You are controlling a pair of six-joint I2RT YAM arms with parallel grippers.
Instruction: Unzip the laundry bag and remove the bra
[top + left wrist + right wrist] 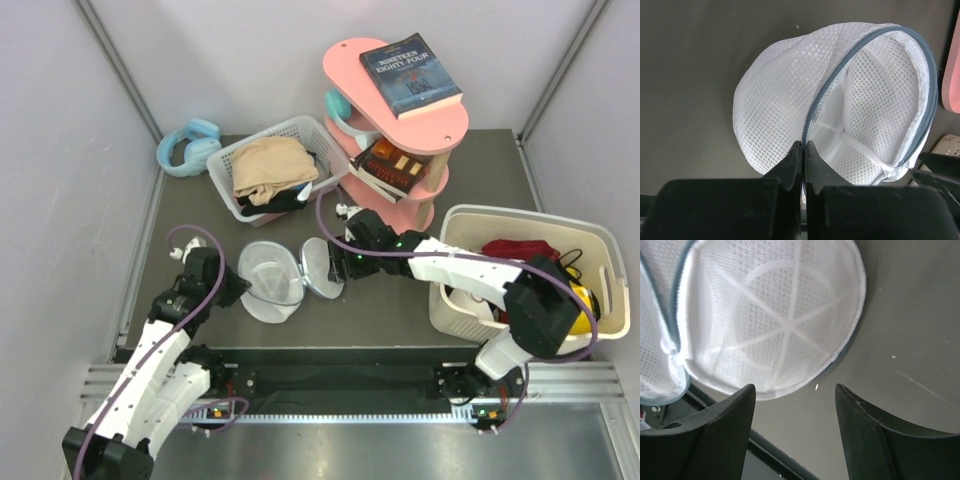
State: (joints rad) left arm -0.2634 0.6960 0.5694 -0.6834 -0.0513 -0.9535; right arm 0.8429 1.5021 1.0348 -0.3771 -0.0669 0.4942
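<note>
The laundry bag (pixel 272 282) lies unzipped in the middle of the table, spread like a clamshell into two white mesh halves. My left gripper (pixel 240 284) is shut on the dark blue-teal zipper band (pixel 812 112) at the rim of the left half (pixel 775 95). My right gripper (pixel 336 262) is open and empty, hovering just above the table by the edge of the right half (pixel 775 315). Both halves show only mesh and white seams inside. A beige garment with black trim (pixel 268 168) lies in the white slatted basket; I cannot tell if it is the bra.
The white slatted basket (pixel 222 160) stands behind the bag. A pink tiered shelf (pixel 445 125) with books is at the back right. A cream tub (pixel 520 215) with red and yellow items is at the right. Blue headphones (pixel 188 145) lie at the back left.
</note>
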